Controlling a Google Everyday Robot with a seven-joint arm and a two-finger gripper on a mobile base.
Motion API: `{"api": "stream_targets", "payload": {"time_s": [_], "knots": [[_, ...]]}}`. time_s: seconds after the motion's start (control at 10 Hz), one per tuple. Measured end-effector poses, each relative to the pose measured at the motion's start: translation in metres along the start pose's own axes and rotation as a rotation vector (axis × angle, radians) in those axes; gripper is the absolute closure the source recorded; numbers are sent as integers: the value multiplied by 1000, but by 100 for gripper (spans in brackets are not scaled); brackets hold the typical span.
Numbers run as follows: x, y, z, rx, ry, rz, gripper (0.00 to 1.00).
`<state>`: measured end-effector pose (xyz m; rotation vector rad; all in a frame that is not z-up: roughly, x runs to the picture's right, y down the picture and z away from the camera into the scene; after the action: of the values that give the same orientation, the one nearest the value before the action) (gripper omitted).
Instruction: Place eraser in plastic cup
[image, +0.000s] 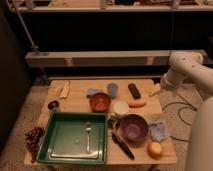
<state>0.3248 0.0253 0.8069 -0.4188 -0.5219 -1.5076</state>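
Eraser (134, 90) lies flat on the table (75, 101) in the far row, right of centre, nothing holding it. Its long axis runs mostly far-to-near with a slight tilt: far end leans left, near end leans right, pointing towards the carrot (136, 104) just in front of it. The ends look alike, so no telling head from tail. Two cups are candidates and I can't tell which is the plastic one. The blue cup (113, 90) stands upright just left of the eraser with a narrow gap between them. The white cup (120, 108) stands upright nearer the camera, left of the carrot and between the red bowl (100, 102) and purple bowl (133, 127). Gripper (156, 90) is at the table's right edge, level with the eraser, near it but not touching; the white arm (186, 67) comes in from the right. Gripper state: can't tell. Elsewhere: blue cloth (93, 92) beside the blue cup, green tray (65, 140) at front left with a fork (88, 135) in it, black-handled tool (122, 145) just right of the tray, crumpled blue item (159, 130) right of the purple bowl, orange fruit (155, 149) at the front right corner, grapes (34, 137) left of the tray.
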Motion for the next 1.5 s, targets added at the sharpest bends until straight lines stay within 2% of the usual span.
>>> {"api": "stream_targets", "payload": {"time_s": [0.3,0.6,1.2,1.5], "knots": [[20,-5,-12,-25,44,-6,20],[33,-11,-17,-44,64,-15,20],[57,-25,-23,-20,79,-41,20],[77,-50,-27,5,75,-69,20]]}}
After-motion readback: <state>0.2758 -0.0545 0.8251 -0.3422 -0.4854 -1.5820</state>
